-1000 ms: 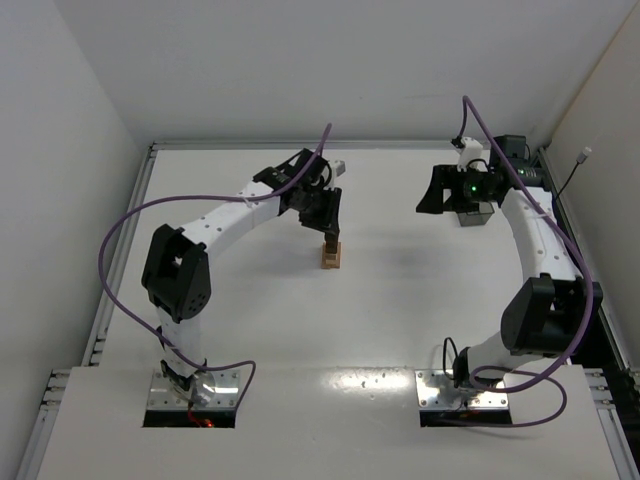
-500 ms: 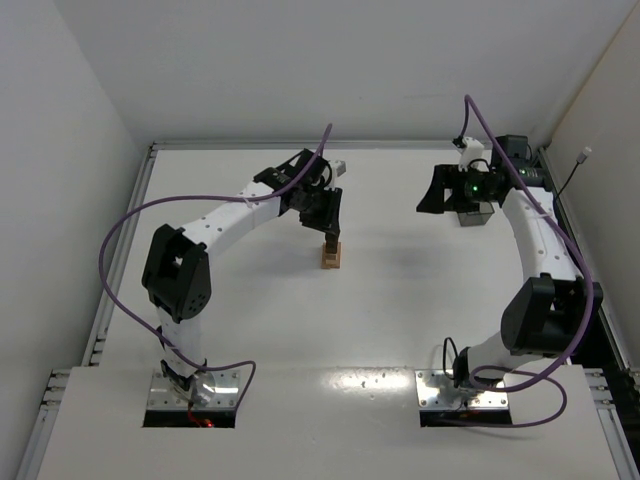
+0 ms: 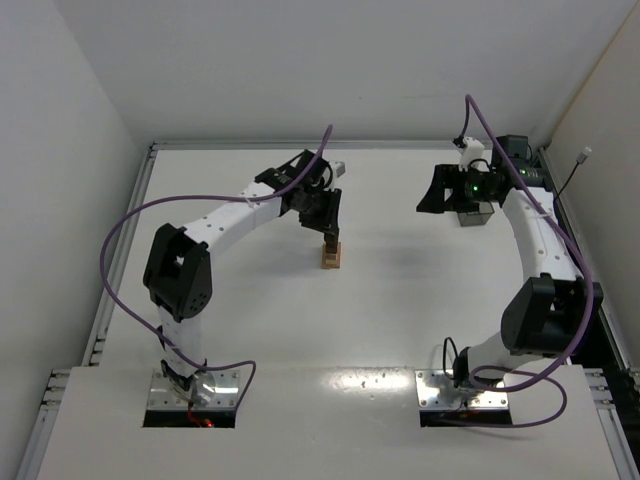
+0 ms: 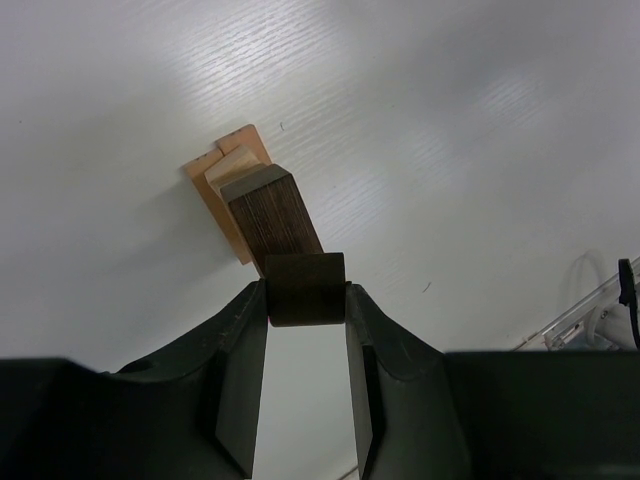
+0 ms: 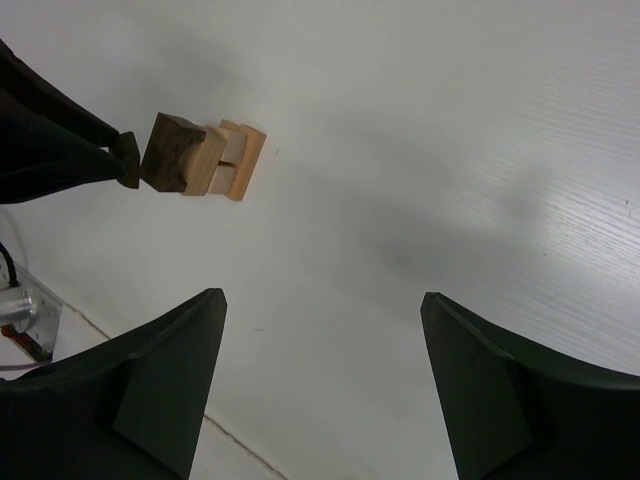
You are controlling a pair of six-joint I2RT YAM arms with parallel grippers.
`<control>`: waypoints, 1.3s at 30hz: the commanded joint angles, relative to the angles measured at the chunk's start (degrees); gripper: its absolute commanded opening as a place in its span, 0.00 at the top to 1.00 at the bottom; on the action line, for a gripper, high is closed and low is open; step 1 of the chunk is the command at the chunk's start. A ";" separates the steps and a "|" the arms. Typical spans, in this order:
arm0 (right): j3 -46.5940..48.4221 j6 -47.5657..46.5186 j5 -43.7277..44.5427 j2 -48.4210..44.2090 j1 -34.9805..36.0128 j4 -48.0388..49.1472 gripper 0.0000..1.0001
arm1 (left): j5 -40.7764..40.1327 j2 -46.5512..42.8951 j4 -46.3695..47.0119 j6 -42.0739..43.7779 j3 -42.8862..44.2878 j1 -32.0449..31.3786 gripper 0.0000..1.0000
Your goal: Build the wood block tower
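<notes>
– Looking at the tower (image 3: 331, 255) first: where does it stand?
– Near the middle of the table (image 3: 400, 300), left of centre, well apart from both arm bases. Tan blocks (image 4: 232, 172) sit at the foot, with a dark oblong (image 4: 272, 215) upright on them.
– And the top block (image 4: 305, 288)?
– It's a dark cube right over the oblong. The left gripper (image 4: 305, 291) has it pinched, jaws partly closed on two opposite side faces. Whether it sits fully down or hangs just clear, I cannot tell.
– How will it handle?
– Light, stiff, smooth wood, I judge. It won't crush, but it can slide on the face below. The stack is narrow, so a sideways nudge could topple it. The flat side faces at mid-height are the place to hold, as the jaws do now. Letting go should be square and the lift straight up.
– The right gripper (image 5: 322, 297)?
– Far off at the right, near the back of the table, jaws spread wide with nothing between them.
</notes>
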 commanded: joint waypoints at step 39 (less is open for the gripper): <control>-0.17 0.32 -2.28 0.21 -0.78 1.64 0.25 | -0.21 1.88 1.64 -0.77 0.25 -0.72 0.79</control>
